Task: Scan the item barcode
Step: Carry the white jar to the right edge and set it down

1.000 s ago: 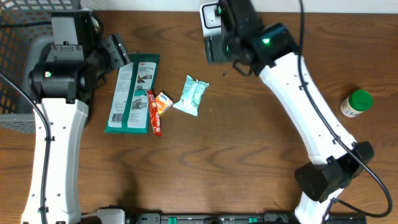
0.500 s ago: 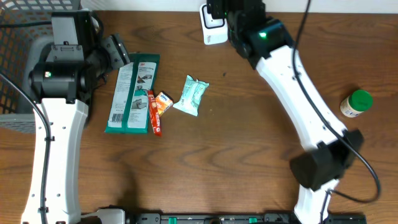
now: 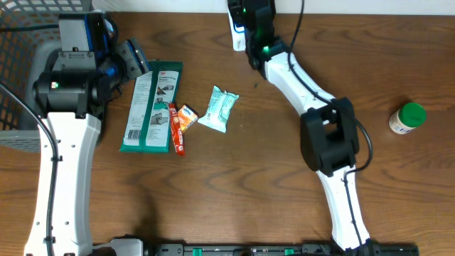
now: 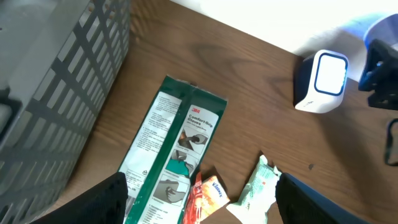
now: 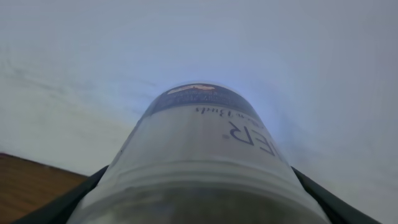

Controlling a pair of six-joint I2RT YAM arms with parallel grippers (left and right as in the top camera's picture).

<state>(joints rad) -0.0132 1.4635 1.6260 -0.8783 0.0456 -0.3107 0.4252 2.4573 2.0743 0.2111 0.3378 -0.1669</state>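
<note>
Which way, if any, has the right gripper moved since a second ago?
Yes. The right gripper, holding a clear plastic jar, has swung toward the table's far edge, past the white box-shaped scanner.

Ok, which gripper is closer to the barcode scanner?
Right. The right gripper holds a clear container at the scanner; the left gripper hovers far off by the green package.

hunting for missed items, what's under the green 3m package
The wooden table and a few small packets show around the 3M package; it lies flat, so anything beneath is covered.
</note>
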